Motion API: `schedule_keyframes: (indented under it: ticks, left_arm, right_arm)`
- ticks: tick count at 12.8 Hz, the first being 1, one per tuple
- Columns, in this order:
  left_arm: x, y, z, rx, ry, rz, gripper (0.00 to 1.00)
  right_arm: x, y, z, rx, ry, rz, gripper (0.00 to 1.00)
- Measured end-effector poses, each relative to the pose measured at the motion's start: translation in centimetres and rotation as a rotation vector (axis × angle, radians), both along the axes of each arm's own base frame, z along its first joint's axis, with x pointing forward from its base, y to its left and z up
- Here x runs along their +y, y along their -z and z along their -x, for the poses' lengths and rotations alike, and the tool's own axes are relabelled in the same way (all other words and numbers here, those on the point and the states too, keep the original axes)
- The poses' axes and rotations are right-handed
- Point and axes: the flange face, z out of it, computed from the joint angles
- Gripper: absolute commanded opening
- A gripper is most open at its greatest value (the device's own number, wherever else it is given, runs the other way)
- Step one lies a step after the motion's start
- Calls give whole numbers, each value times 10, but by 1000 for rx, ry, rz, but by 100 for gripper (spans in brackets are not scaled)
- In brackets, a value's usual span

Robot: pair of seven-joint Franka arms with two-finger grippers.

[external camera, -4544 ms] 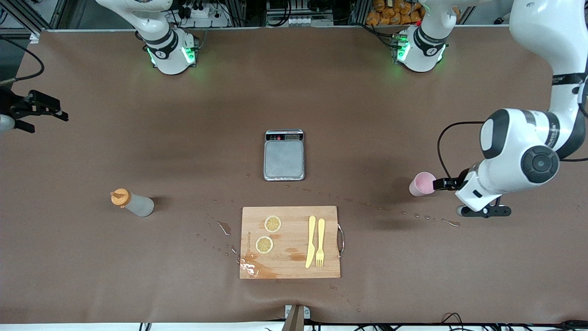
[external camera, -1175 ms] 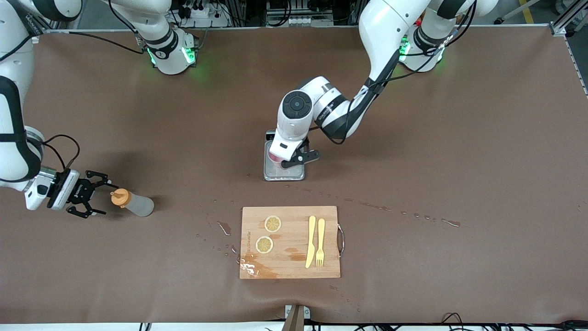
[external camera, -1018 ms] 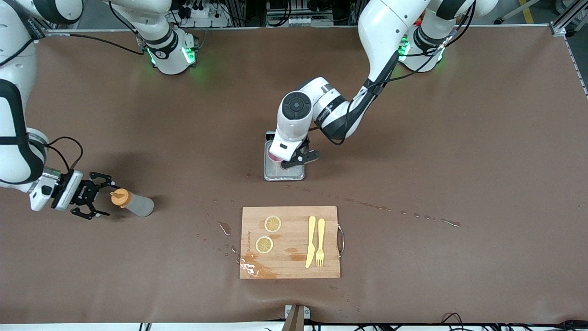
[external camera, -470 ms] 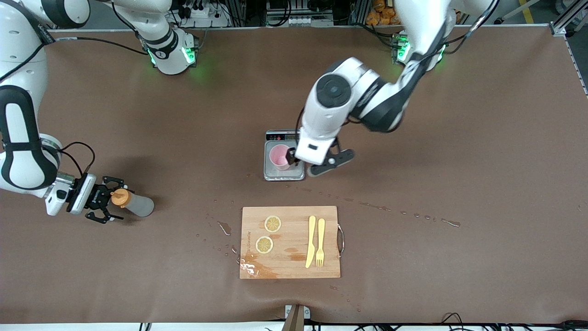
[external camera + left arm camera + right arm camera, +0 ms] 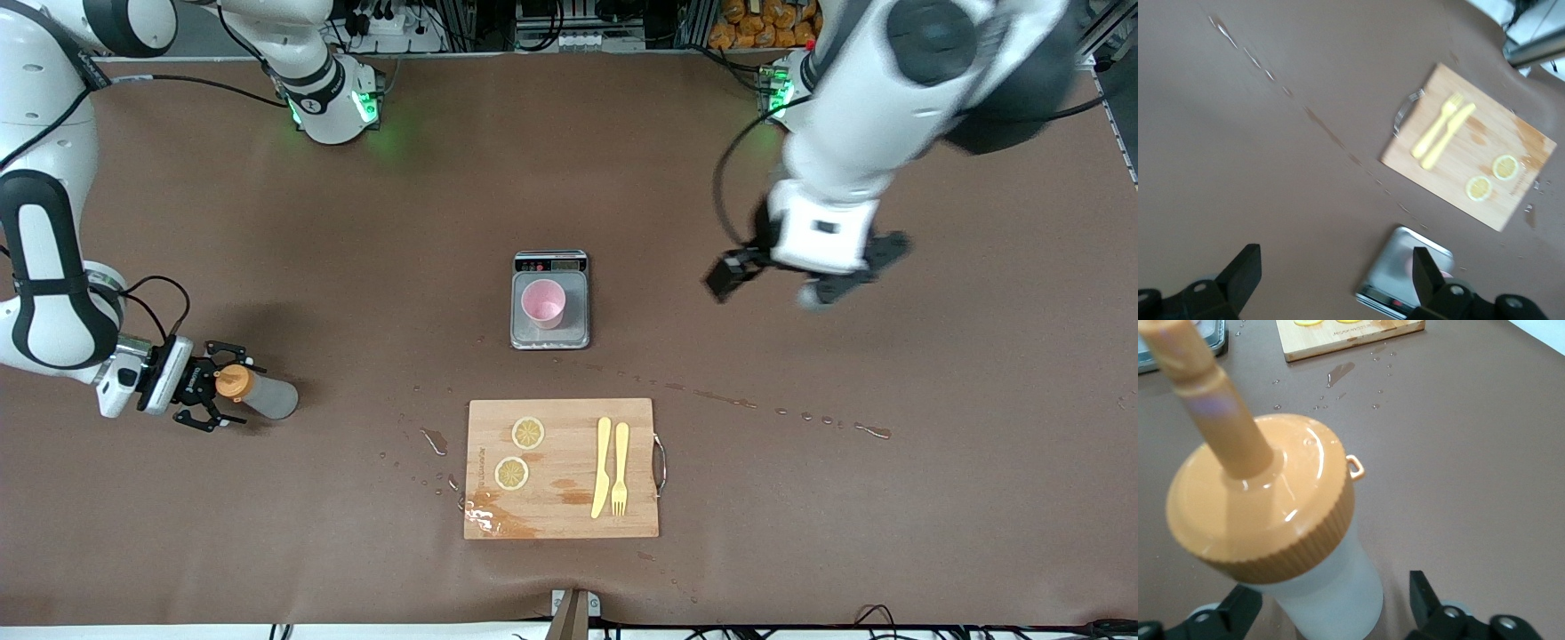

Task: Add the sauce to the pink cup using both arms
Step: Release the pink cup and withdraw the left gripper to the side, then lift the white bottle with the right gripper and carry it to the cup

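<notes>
The right gripper [image 5: 213, 397], jaws apart, straddles the sauce bottle [image 5: 258, 394], seemingly not yet squeezing. The left gripper [image 5: 772, 281], open and empty, hovers above bare table, clear of the pink cup [image 5: 543, 303] on the scale [image 5: 550, 336].

The pink cup [image 5: 543, 302] stands on the scale [image 5: 574, 327], mid-frame. The board [image 5: 562, 507] lies below it; the sauce [image 5: 253, 393] lies lower left.
</notes>
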Motion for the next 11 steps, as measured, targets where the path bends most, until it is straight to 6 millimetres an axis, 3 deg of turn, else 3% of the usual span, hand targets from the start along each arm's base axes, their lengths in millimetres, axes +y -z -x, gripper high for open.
schedule_keyframes:
  ticks: [2,4,8,10,11]
  left_arm:
    - [70,-20,-13,-31,121,-22,100]
    - [113,-33,-15,-47,222,-42,100]
    - [174,-42,-10,-24,397,-71,100]
    - [189,-41,-6,2,416,-71,100]
    - [189,-42,-3,13,421,-70,100]
  right_arm:
    - [1,7,2,10,4,-12,0]
    - [1,6,1,8,5,-14,0]
    - [2,-5,-10,-24,-16,4,0]
    - [10,-37,-33,-63,-131,97,0]
    - [20,-66,-48,-50,-200,178,0]
